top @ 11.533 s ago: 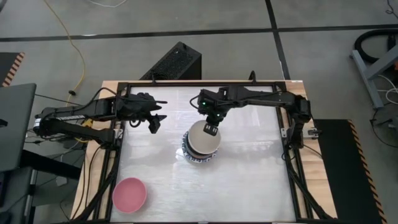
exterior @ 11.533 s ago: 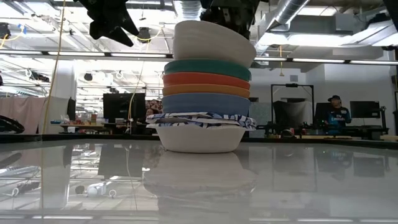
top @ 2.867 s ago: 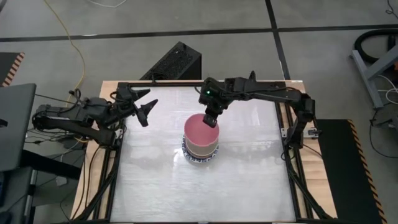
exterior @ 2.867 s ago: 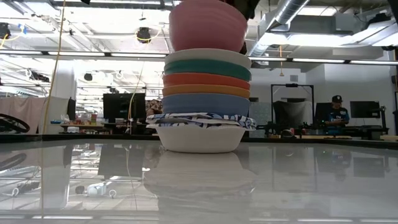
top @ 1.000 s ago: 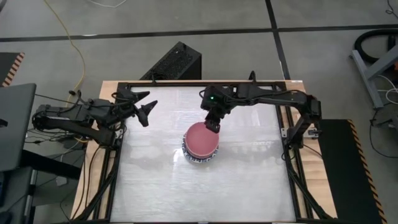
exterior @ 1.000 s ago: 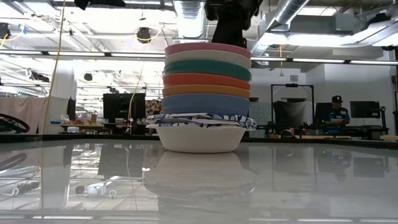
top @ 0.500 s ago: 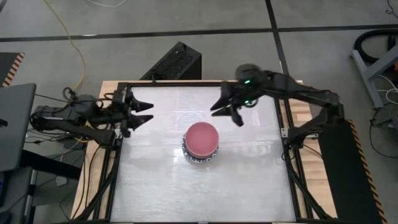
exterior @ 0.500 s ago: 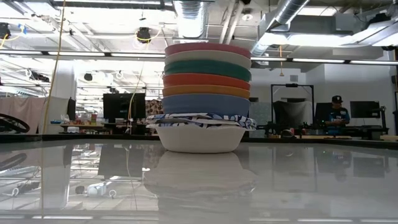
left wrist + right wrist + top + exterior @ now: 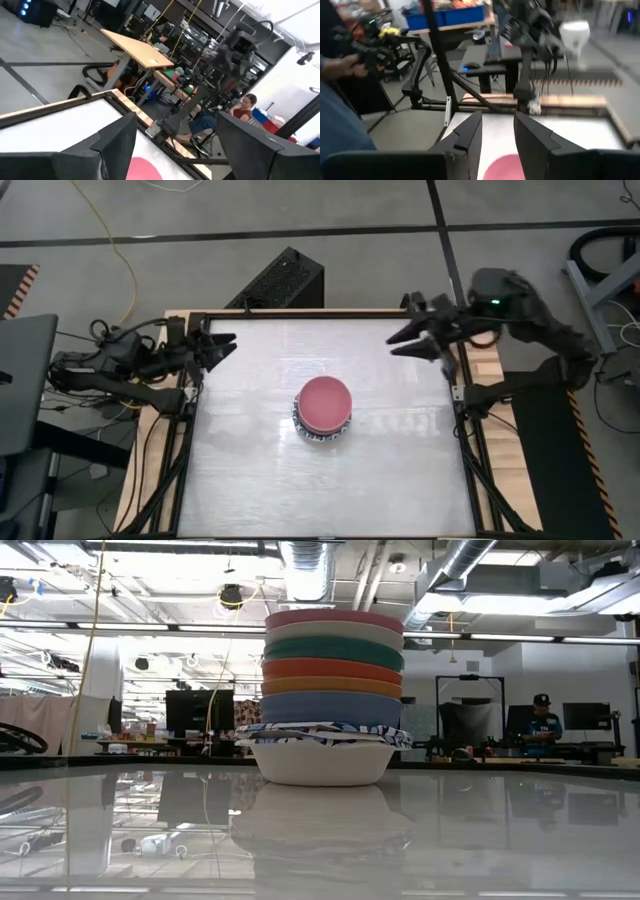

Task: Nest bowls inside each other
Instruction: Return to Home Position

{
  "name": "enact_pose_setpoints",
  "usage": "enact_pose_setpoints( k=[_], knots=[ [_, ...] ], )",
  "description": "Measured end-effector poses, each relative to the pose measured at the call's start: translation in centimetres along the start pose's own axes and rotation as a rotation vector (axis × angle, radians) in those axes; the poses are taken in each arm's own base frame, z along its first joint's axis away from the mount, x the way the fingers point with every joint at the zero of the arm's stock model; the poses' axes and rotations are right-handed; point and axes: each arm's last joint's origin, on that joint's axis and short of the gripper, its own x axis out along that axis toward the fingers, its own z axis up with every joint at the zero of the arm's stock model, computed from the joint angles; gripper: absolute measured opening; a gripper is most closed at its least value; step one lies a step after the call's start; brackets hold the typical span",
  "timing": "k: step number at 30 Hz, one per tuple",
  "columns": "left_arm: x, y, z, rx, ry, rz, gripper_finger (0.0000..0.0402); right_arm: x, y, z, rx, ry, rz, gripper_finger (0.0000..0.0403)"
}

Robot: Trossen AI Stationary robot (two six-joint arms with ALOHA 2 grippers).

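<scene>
On the middle of the table (image 9: 400,480), the bowls (image 9: 333,695) sit nested in one stack, the pink bowl (image 9: 324,400) on top.
Under it show white, green, red, orange and blue rims, then a patterned white bowl (image 9: 322,760). Left gripper (image 9: 222,344) hangs by the left edge, right gripper (image 9: 408,340) by the right edge, both part open and empty, well apart from the stack.

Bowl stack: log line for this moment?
bowl stack: upright, pink bowl on top | left gripper: open, empty, away from stack | right gripper: open, empty, away from stack
</scene>
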Motion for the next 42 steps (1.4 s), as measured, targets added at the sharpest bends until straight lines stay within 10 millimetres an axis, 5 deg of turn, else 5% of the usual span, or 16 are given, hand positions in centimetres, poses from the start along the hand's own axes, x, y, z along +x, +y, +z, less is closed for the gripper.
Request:
enact_pose_setpoints(
  k=[9, 16, 25, 42],
  knots=[
    [-1.3, -0.6, 1.2, 0.060, -0.015, -0.210, 0.0261, -5.5, 1.6, -0.9, -0.058, -0.081, -0.167, 0.0134],
    [-4.3, -0.1, 2.6, 0.158, -0.051, -0.338, 0.0261, -6.5, 1.7, -5.8, 0.022, -0.216, -0.157, 0.0134],
    [-5.6, 0.7, 2.3, 0.187, 0.039, -0.368, 0.0261, -6.4, 1.1, -12.0, 0.149, -0.347, -0.141, 0.0134],
    [-4.6, 3.9, -3.8, 0.241, 0.086, -0.409, 0.0261, -9.0, 1.3, -19.4, 0.208, -0.496, -0.202, 0.0134]
  ],
)
